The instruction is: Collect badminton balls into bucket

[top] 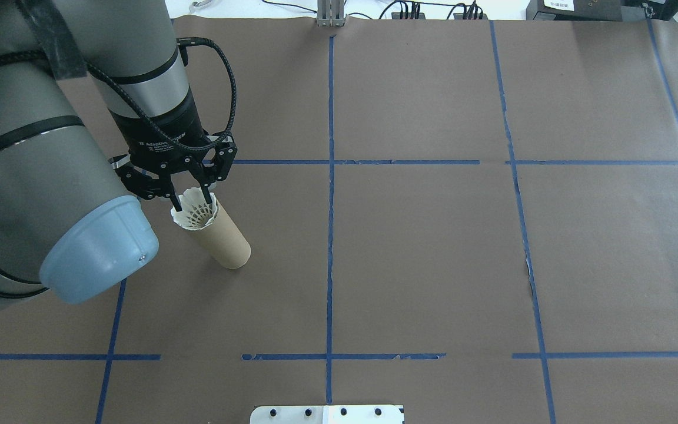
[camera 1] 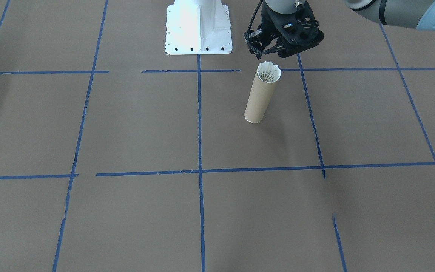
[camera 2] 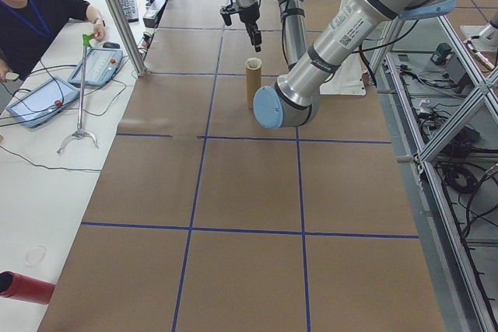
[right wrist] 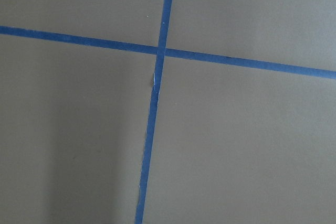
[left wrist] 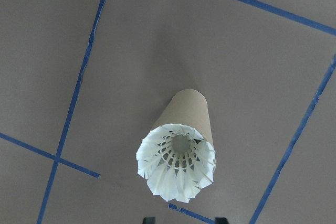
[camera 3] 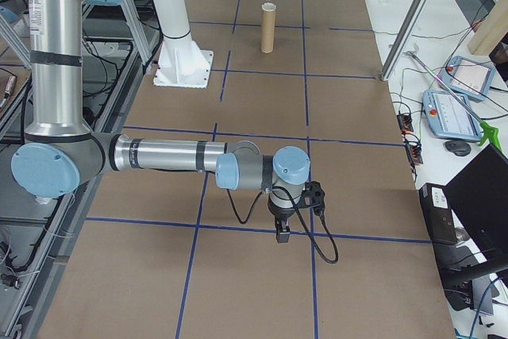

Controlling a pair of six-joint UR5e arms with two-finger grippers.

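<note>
The shuttlecock (top: 195, 212) is seated skirt-up in the mouth of the upright cardboard tube (top: 221, 238), the opened, empty left tool (top: 189, 199) just above, so collecting looks done.

Little can be read. In the overhead view the black collar of the left gripper (top: 189, 197) carries a line of small white print; it seems to begin "2F Adaptive Gripper", but the letters are too small to be sure. In the view from the left end, the silver forearm of the near arm (camera 2: 342, 33) bears a small square code sticker with a tiny line of print beside it, too small to read. At the far right edge of the overhead view a white label (top: 558, 5) sits on a dark box beyond the table; its print is blurred. Nothing else legible shows on the table, tube or shuttlecock.
</note>
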